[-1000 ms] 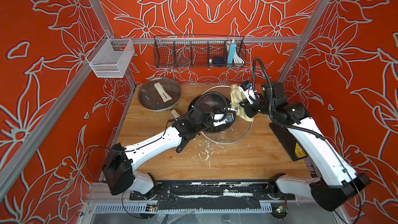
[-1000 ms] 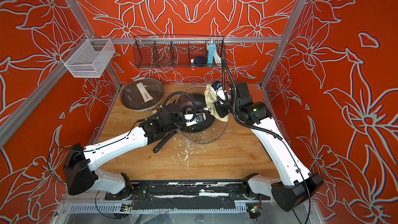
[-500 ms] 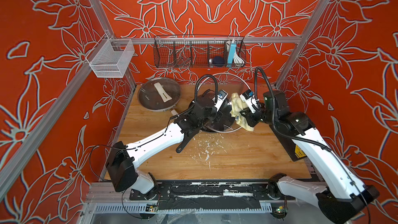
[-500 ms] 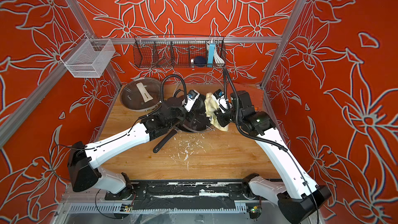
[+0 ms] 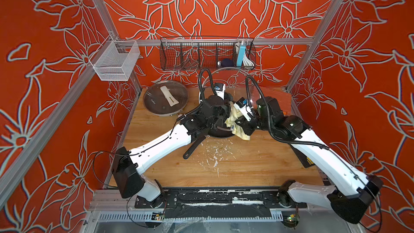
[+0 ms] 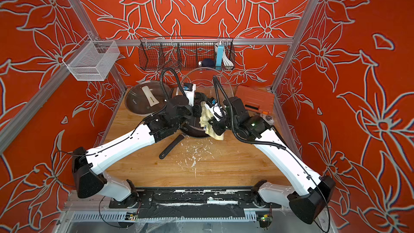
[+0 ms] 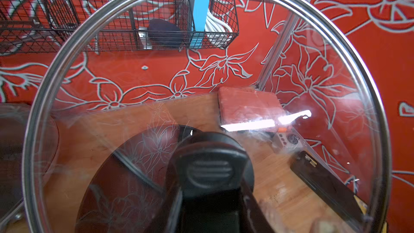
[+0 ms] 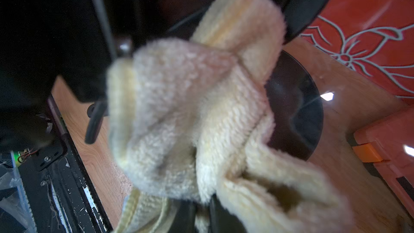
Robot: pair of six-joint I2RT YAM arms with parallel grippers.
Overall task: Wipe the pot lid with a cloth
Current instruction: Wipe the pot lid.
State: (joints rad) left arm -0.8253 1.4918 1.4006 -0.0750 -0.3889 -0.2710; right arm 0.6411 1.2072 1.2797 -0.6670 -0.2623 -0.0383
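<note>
Pot lid [image 7: 224, 81]: on edge above the pan [image 5: 218, 133], far centre of the tabletop [image 5: 246, 164]; knob [image 7: 209, 153] faces near-left.
Left tool [image 7: 211, 182]: I have it clamped on the knob.
Right tool [image 8: 205, 211]: closed on the bunched cloth [image 5: 234, 117], just right of the knob.

A wooden worktop [image 5: 156, 164] stands between orange-red walls drawn with pale flower outlines. At 11 o'clock on it a second glass lid [image 5: 154, 103] lies flat, with a white strip handle [image 5: 169, 98] across its middle. Near the centre sits a black frying pan [image 5: 218, 133], its handle [image 5: 194, 147] pointing to 7 o'clock. White scraps [image 5: 215, 155] are scattered at 6 o'clock from the pan. An orange case [image 6: 255, 97] lies in the 1 o'clock corner, and a flat black slab [image 5: 302, 158] at the 4 o'clock edge. At 12 o'clock a black wire basket [image 5: 179, 57] hangs on the back rail, holding a blue upright item [image 5: 240, 56], a white coiled cable [image 5: 247, 60] and a dark round thing [image 5: 226, 63]. At 10 o'clock a white mesh basket [image 5: 114, 61] hangs from the frame.
</note>
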